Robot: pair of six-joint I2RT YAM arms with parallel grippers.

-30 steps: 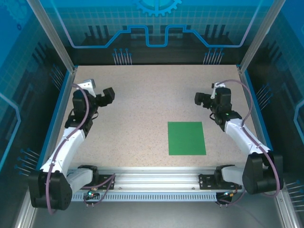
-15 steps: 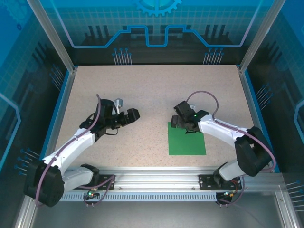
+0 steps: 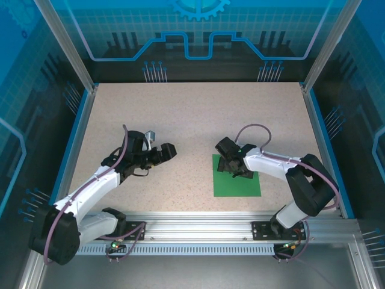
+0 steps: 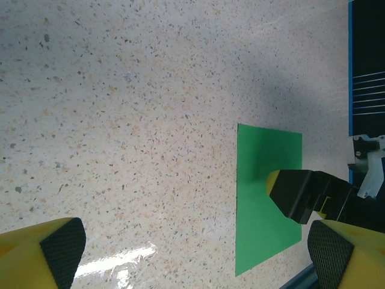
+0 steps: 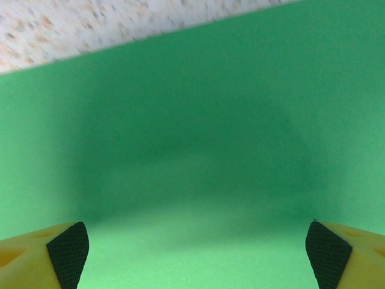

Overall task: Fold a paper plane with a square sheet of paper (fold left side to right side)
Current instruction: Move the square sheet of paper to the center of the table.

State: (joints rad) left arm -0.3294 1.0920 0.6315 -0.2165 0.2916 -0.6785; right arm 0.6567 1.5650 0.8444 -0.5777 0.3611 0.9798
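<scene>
Right gripper [image 5: 192, 244] spread wide, low over far left corner of flat bright green square paper sheet [image 3: 240, 183], sheet lying near-right on speckled beige tabletop [image 3: 192, 114], left gripper [image 3: 169, 150] also spread wide, well apart from sheet

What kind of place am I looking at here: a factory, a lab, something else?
Most likely a robotics lab test cell: a speckled table boxed in by an aluminium frame with blue printed panels, and a left arm and right arm bolted to a rail at its near edge.
</scene>
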